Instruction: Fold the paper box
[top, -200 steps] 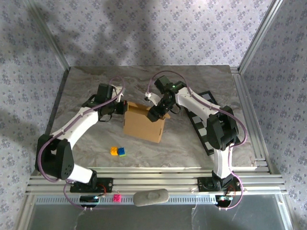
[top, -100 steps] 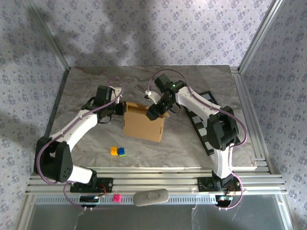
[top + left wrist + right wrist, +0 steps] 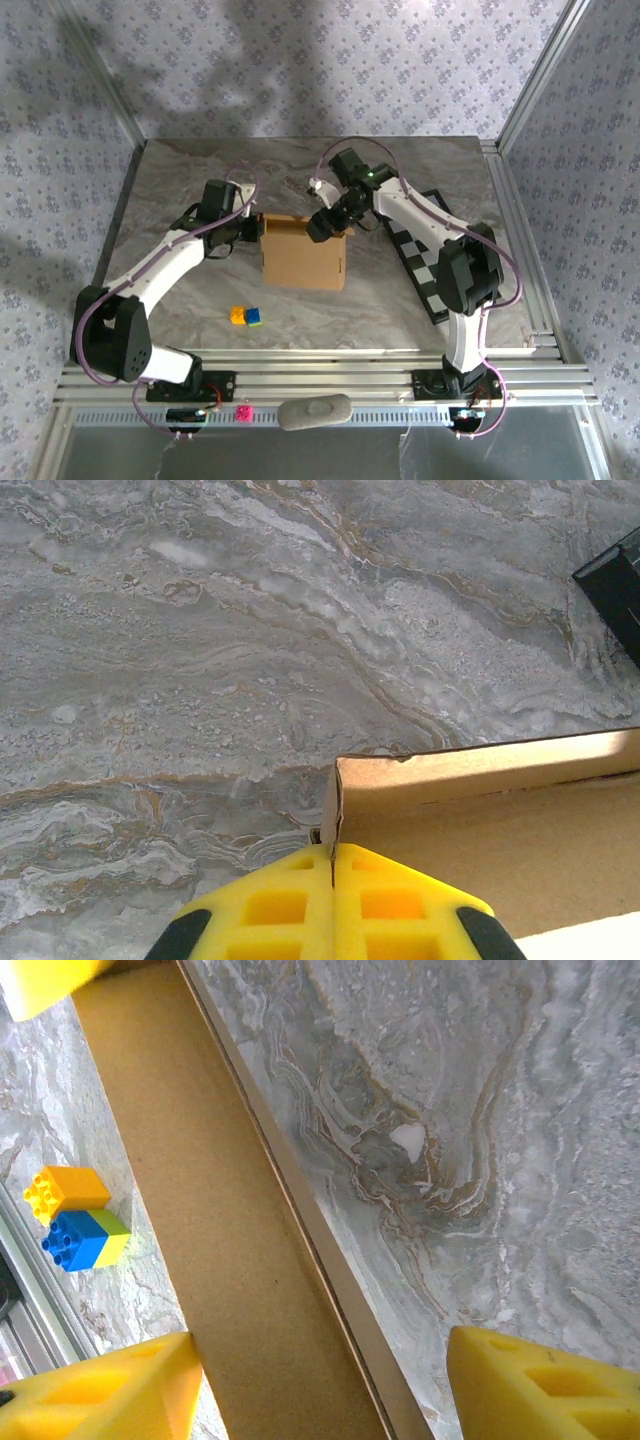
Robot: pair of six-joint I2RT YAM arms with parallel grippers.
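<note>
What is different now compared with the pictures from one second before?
The paper box turned slightly counter-clockwise in the top view, now squarer to the near edge of the table. The right gripper moved a little towards the far side, jaws open. The left gripper stayed at the box's left corner, jaws shut; the toy bricks stayed too.

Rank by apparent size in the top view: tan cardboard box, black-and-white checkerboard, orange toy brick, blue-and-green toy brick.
Largest: tan cardboard box
black-and-white checkerboard, partly under right arm, unsure
orange toy brick and blue-and-green toy brick look alike
</note>
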